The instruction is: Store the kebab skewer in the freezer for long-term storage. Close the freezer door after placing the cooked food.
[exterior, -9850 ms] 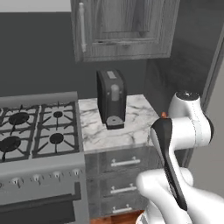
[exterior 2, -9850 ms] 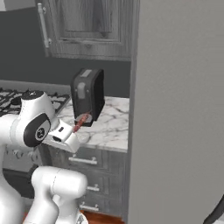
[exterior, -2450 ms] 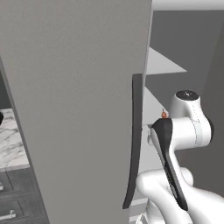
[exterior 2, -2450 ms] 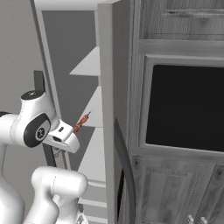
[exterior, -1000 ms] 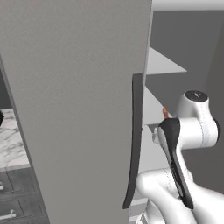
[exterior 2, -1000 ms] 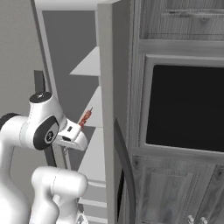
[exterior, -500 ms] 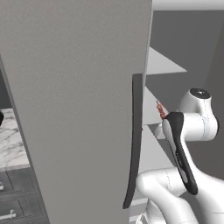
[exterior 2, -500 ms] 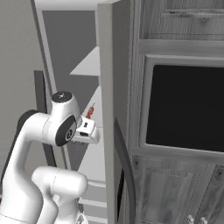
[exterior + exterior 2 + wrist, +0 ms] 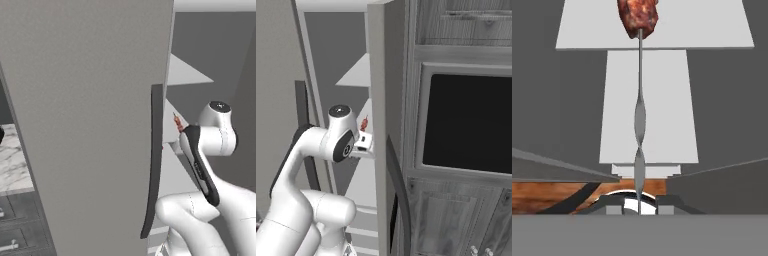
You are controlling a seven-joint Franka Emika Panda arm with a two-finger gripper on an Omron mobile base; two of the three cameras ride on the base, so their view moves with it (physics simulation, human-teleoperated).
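My end effector (image 9: 367, 141), clamped on the skewer (image 9: 639, 115), carries it into the freezer (image 9: 338, 55); next, lower onto a shelf (image 9: 652, 110) and release.

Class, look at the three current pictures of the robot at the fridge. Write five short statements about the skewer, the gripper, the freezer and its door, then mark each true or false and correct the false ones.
1. The gripper is shut on the kebab skewer. True.
2. The freezer door is closed. False: it stands open, with white shelves showing inside the freezer.
3. The skewer already lies on a freezer shelf. False: it is in the gripper, in the air before the shelves.
4. The meat chunks sit at the end of the skewer away from the gripper. True.
5. The dark oven is left of the fridge in the right base view. False: it is to the right.
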